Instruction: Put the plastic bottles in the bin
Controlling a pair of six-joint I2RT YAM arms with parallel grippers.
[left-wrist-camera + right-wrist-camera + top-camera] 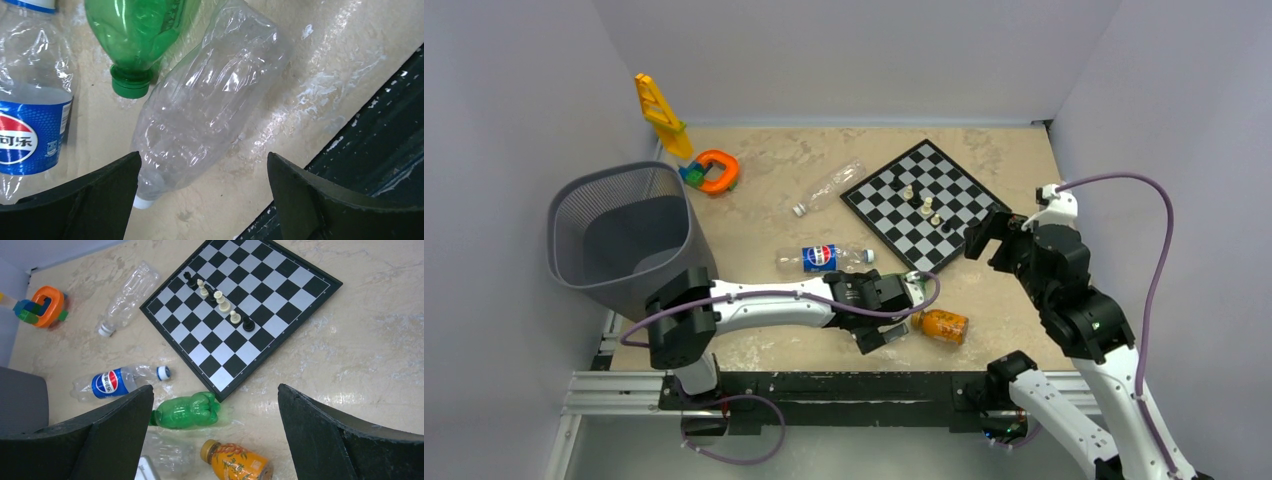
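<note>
The dark wire-mesh bin (624,235) stands at the left. My left gripper (886,332) is open and hovers low over a clear bottle (210,100) lying near the table's front edge; its jaws straddle the capped end without touching it. A green bottle (137,35) and the Pepsi-label bottle (30,115) lie just beyond. A short orange bottle (944,325) lies right of that gripper. A second clear bottle (827,187) lies farther back. My right gripper (984,238) is open and empty, raised above the chessboard's near corner, looking down on the green bottle (187,410) and orange bottle (237,462).
A chessboard (924,205) with a few white and black pieces lies at the back right. Orange and yellow plastic toys (709,170) sit behind the bin. A black metal rail (360,150) runs along the table's front edge, close to the left gripper.
</note>
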